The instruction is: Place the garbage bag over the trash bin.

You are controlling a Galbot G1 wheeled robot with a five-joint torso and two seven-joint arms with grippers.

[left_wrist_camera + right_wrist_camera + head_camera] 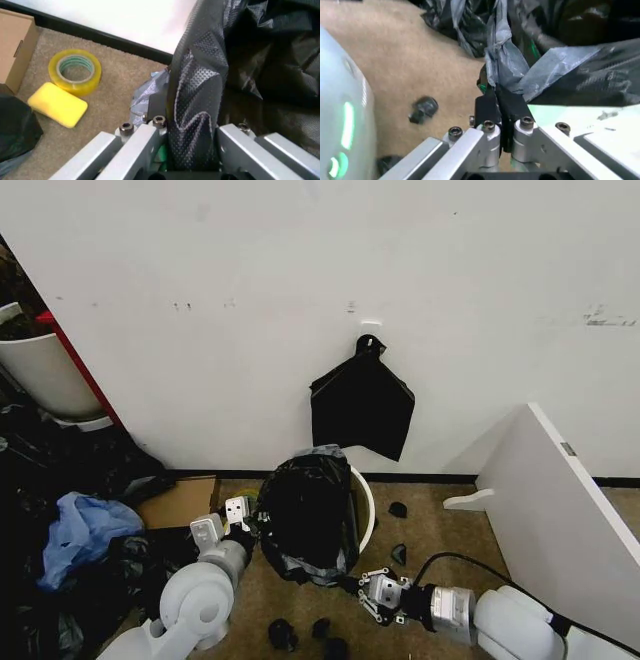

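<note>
The garbage bag [308,515] is glossy black and wrinkled, draped over the trash bin [367,508]; only the right arc of the bin's white rim shows. My left gripper [228,518] sits at the bag's left side. In the left wrist view its fingers [145,139] are closed, with a band of the garbage bag [197,97] running between them. My right gripper [376,592] is low at the bag's front right. In the right wrist view the right gripper [500,107] is shut on a bunched edge of the garbage bag [507,60].
A flat black bag [362,405] hangs on the wall above. Black and blue bags [80,530] pile at the left, beside a cardboard box [180,502]. A tape roll [75,71] and yellow sponge [57,104] lie on the carpet. A white board [560,510] leans at the right.
</note>
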